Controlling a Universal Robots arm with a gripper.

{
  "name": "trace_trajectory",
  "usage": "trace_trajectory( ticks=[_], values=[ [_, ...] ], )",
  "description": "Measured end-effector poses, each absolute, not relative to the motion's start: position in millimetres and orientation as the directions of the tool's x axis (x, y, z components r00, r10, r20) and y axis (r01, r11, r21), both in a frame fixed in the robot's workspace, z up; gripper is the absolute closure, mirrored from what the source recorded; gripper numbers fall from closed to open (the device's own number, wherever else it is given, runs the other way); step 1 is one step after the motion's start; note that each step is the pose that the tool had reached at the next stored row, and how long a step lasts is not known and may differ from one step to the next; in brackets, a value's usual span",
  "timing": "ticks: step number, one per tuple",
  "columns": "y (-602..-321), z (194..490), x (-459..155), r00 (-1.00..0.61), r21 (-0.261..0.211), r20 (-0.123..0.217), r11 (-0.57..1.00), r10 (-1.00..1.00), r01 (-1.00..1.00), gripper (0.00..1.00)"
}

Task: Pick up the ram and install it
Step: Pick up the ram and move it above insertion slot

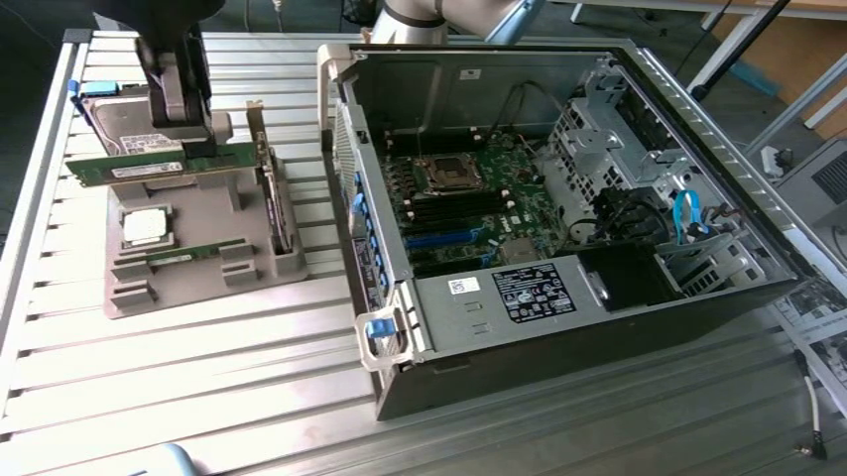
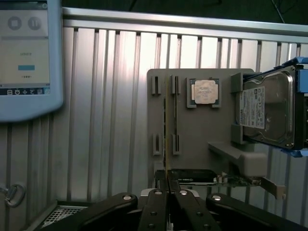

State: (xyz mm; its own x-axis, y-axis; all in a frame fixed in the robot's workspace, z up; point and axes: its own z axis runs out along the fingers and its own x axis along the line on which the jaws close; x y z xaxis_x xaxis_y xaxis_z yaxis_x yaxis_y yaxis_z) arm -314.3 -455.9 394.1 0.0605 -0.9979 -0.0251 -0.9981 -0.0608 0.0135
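Note:
The ram (image 1: 159,165) is a long green stick with a pale label. It hangs level above the grey parts holder (image 1: 198,268) at the exterior view's left. My gripper (image 1: 182,139) comes down from above and is shut on the ram's top edge near its middle. In the wrist view the ram (image 2: 166,139) runs edge-on as a thin line out of the closed black fingers (image 2: 155,202) of the gripper (image 2: 167,186), over the holder (image 2: 197,130). The open computer case (image 1: 397,327) lies at the exterior view's right, its motherboard (image 1: 463,208) exposed.
On the holder lie a silver processor chip (image 1: 146,226), a second green stick (image 1: 185,254), an upright dark expansion card (image 1: 270,188) and a hard drive (image 1: 117,117). A blue-framed touch screen (image 2: 24,57) rests on the slatted metal table (image 1: 198,397).

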Motion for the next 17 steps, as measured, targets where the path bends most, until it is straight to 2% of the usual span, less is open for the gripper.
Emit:
trace_trajectory(
  ticks=[17],
  values=[
    [-455.9,394.1,-274.6,0.060,0.014,-0.025,-0.061,-0.998,-0.998,0.88]
  ],
)
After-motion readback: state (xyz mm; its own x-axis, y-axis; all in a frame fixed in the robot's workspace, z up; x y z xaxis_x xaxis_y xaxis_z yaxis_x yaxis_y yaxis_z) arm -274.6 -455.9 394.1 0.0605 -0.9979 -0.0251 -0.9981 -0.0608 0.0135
